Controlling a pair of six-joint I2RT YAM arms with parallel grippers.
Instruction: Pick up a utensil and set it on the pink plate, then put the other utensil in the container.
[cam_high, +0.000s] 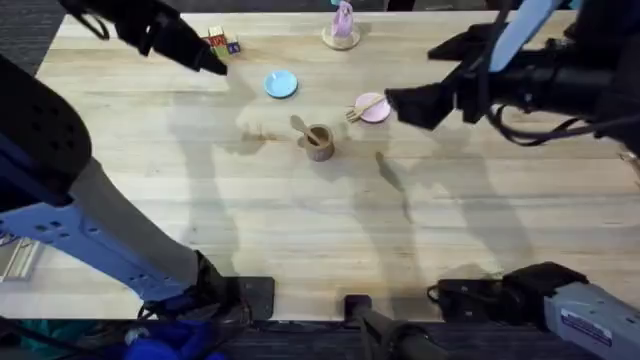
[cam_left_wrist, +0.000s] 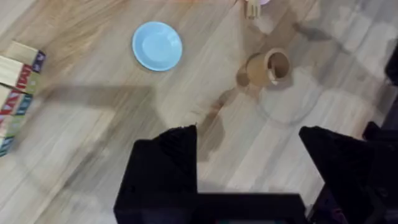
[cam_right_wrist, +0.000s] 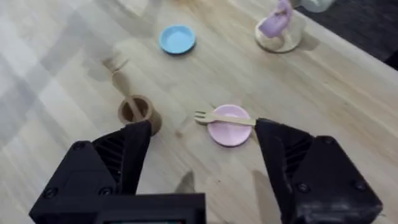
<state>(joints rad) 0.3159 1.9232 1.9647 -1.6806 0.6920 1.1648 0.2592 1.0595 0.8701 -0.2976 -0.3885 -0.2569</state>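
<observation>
Okay, fork (cam_right_wrist: 225, 118) is lying flat across the pink plate (cam_right_wrist: 229, 133), tines poking off the rim on the cup side, handle end toward my right gripper (cam_right_wrist: 205, 162). The spoon (cam_high: 299, 126) looks to be standing in the container (cam_high: 319, 142), bowl up and leaning out over the rim on the side away from the pink plate. From here I'd call both placements done.

My right gripper hangs above the table just off the pink plate, jaws wide apart, nothing between them. In the right wrist view the plate and fork sit out ahead of the open jaws, the container off to one side of the plate. My left gripper (cam_left_wrist: 249, 168) is also spread open and empty, high over bare table well away from the container, with the light blue plate (cam_left_wrist: 157, 46) beyond.

If I had to re-seat either utensil: they're thin, stiff, very light wood, probably a bit slick, easy to flick. I'd pinch mid-handle, across the narrow width. The cup looks light too, and a nudge on the leaning spoon could tip it.
</observation>
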